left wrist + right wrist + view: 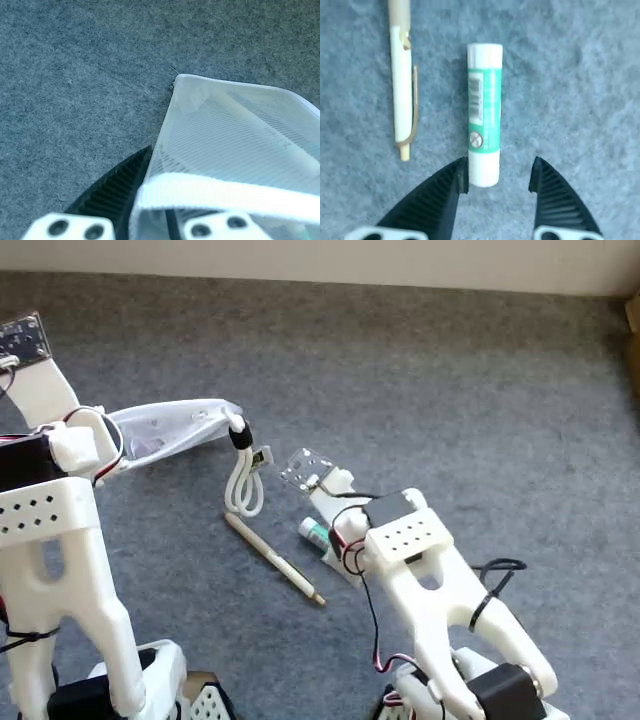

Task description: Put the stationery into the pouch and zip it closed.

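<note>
My left claw (160, 195) is clenched on one end of the pouch (172, 430). The pouch is a pale, see-through mesh bag that stretches out from that claw near the left edge of the grey surface (450, 370) toward its middle. In my left wrist view, the white band along the pouch's rim runs across between my fingers, and the ribbed black finger (117, 187) lies against the mesh. At the pouch's far end, a white loop of cord (243, 490) hangs down onto the surface.

My right claw (497, 172) is released and sits low over the middle of the surface, with the jaws spread to either side of one end of the glue stick (484, 115). One finger is right against the stick and the other is apart from it. The stick is white and green and lies flat. The cream pen (402, 90) lies just beside it, roughly parallel and not touching. Both are outside the pouch, on its near side.
</note>
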